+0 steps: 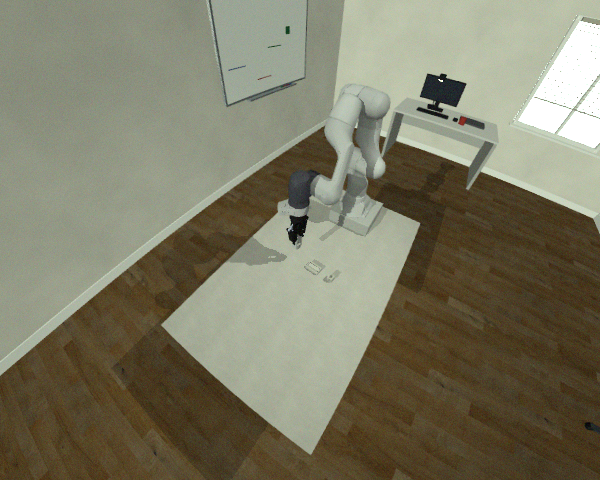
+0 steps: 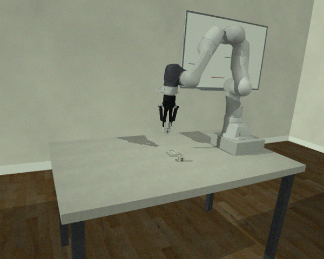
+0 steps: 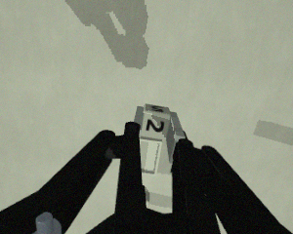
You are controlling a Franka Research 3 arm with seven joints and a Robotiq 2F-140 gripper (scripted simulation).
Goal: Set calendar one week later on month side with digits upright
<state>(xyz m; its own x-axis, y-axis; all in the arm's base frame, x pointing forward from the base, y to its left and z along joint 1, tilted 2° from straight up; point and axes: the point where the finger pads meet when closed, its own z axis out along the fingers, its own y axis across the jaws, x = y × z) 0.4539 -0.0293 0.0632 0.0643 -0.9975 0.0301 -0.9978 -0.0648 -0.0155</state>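
My gripper [image 1: 296, 242] [image 2: 167, 128] [image 3: 154, 120] is shut on a small white cube [image 1: 297, 245] [image 2: 167, 131] [image 3: 149, 131] and holds it above the table, behind the tray in the exterior view. The held cube shows a 2 on its upper face in the wrist view and a 3 on the side facing the exterior camera. The pale tray [image 1: 311, 271] [image 2: 170, 154] lies on the table with no cube seen in it. The other white cube [image 1: 329, 277] [image 2: 180, 158] stands on the table close beside the tray, with a 1 facing the exterior camera. The month's name cannot be read.
The pale table [image 1: 269, 335] [image 2: 114, 178] carries the arm's base block [image 1: 359, 223] [image 2: 247, 147]. The second cube is close to the tray's side. A whiteboard [image 1: 261, 31] [image 2: 226, 30] hangs on the wall behind.
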